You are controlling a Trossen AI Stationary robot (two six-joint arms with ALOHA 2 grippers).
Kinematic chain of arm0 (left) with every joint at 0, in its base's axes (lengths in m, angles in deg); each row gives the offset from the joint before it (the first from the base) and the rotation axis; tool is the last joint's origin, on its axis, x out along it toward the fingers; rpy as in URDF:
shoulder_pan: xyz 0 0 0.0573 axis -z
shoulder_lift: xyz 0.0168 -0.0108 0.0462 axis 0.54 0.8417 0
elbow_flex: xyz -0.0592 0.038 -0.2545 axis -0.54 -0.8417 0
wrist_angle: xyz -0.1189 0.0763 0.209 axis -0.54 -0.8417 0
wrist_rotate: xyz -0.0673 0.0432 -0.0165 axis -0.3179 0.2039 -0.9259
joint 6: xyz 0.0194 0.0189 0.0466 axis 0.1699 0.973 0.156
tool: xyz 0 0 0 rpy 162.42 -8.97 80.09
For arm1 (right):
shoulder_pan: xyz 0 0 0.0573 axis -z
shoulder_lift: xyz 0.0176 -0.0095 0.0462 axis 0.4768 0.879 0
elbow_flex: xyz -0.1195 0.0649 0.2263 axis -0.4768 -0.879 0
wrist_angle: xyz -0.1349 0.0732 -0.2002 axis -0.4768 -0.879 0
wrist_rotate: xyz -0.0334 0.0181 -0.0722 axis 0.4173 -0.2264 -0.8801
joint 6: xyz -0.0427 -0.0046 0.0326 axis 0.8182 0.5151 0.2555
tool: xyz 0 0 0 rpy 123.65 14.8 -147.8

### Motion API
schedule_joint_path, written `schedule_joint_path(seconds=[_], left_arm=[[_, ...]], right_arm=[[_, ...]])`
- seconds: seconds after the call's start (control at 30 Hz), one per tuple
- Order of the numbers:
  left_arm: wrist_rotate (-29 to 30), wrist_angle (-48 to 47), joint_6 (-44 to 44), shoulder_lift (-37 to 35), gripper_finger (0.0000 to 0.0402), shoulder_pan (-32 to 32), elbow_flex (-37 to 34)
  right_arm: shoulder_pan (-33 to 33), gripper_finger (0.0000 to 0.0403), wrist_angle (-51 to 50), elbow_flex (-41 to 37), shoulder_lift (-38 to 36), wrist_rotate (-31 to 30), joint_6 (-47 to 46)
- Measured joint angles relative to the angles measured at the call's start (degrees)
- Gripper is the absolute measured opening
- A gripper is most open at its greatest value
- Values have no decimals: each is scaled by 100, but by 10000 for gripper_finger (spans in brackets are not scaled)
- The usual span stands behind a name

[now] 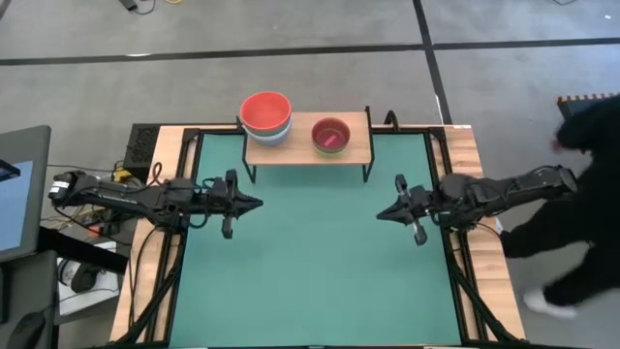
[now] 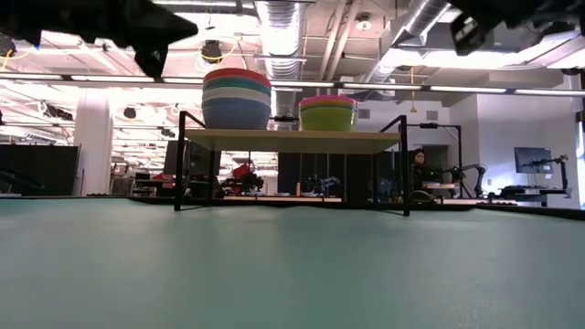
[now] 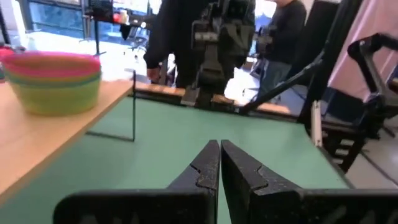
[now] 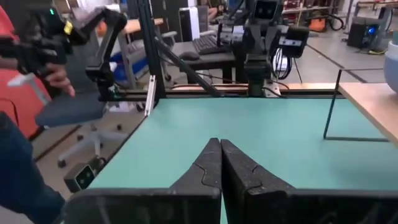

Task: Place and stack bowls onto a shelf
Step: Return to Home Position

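Note:
The shelf [image 1: 308,147] stands on thin black legs at the table's far edge. On its left half sits a stack of larger bowls [image 1: 265,116], red on top, with teal, white and blue below [image 2: 237,99]. On its right half sits the stack of smaller bowls [image 1: 330,135], magenta on top over green and yellow-green [image 2: 327,113] [image 3: 55,81]. My left gripper [image 1: 258,203] hovers shut over the table's left side, well in front of the shelf [image 3: 219,163]. My right gripper [image 1: 380,213] hovers shut over the right side [image 4: 219,163]. Both hold nothing.
The green mat [image 1: 315,271] lies bare in front of the shelf, between the arms. A person in dark clothes [image 1: 572,184] stands off the table's right side. Cables and a screen [image 1: 24,194] lie off the left edge.

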Motion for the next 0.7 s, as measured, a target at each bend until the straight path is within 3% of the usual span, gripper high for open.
schedule_joint_path(seconds=[0.33, 0.7], left_arm=[[-33, 54, 467, -181, 0, -4, -294], [-122, -200, 845, -1145, 0, -5, -631]], right_arm=[[220, 19, -19, -786, -1409, 159, -134], [218, 20, 304, -1692, -2981, 148, -351]])
